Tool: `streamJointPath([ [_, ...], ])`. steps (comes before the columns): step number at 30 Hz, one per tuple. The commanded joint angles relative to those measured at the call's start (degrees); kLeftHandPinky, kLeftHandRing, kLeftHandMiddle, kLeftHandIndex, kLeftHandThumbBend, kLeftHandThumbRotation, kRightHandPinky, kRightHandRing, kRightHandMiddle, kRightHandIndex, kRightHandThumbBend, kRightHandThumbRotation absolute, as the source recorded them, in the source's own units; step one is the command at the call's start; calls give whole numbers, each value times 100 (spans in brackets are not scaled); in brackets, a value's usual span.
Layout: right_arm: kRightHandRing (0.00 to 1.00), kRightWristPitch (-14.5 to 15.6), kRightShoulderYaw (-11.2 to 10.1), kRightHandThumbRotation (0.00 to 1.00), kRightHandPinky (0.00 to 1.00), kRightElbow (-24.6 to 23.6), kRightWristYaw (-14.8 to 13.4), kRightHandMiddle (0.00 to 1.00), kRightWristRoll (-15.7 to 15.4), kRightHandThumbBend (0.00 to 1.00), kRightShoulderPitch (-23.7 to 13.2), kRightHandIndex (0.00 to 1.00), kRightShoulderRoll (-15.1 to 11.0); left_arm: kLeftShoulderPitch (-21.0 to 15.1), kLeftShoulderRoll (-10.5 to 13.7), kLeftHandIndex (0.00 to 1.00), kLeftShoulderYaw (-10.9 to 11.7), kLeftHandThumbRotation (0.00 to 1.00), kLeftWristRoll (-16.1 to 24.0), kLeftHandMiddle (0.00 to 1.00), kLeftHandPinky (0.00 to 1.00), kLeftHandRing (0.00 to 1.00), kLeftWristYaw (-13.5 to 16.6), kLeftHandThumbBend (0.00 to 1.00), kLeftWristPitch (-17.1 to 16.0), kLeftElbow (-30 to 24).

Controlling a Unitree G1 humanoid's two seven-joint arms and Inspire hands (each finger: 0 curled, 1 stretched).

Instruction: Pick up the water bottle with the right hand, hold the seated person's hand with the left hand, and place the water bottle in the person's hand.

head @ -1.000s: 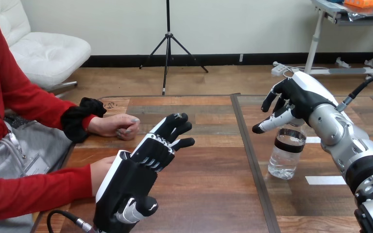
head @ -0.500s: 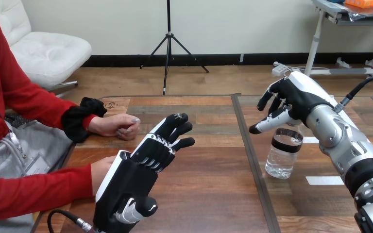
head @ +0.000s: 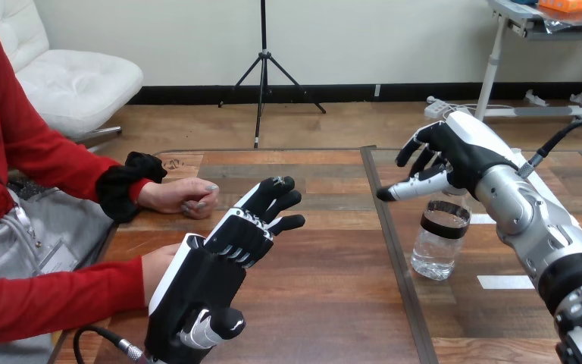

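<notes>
A clear water bottle (head: 437,244) with a black label band stands on the right half of the table (head: 326,296). My right hand (head: 464,155) hovers over its top, open, fingers spread and thumb pointing left; it hides the cap, and I cannot tell whether it touches the bottle. My left hand (head: 204,282) is raised at the lower left, open with straight fingers. The person's hand (head: 154,271) lies just behind its back, beside it; no fingers curl round it. The person's other hand (head: 184,196) rests loosely closed on the table further back.
A dark seam (head: 395,258) runs front to back down the table, just left of the bottle. A white tape mark (head: 506,281) lies to the right of the bottle. The person's red sleeve (head: 53,299) lies along the lower left edge.
My right hand has drifted a little left over the bottle, its thumb reaching further left. The bottle has shifted slightly left with it. My left hand and the person's hands have stayed still.
</notes>
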Motion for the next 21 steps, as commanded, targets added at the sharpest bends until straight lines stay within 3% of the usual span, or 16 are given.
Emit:
streamJointPath([
  [1, 52, -169, -180, 44, 45, -422, -160, 58, 136, 89, 38, 63, -223, -383, -236, 91, 84, 73, -83, 94, 84, 93, -26, 99, -18, -105],
  [13, 66, -184, -399, 58, 57, -816, -159, 70, 406, 89, 389, 72, -256, -414, -252, 91, 137, 73, -164, 94, 83, 92, -133, 99, -26, -83],
  [21, 72, -294, -588, 63, 61, -1078, -440, 77, 569, 93, 663, 77, -170, -400, -218, 92, 105, 74, -56, 94, 84, 92, -38, 100, -85, -89],
])
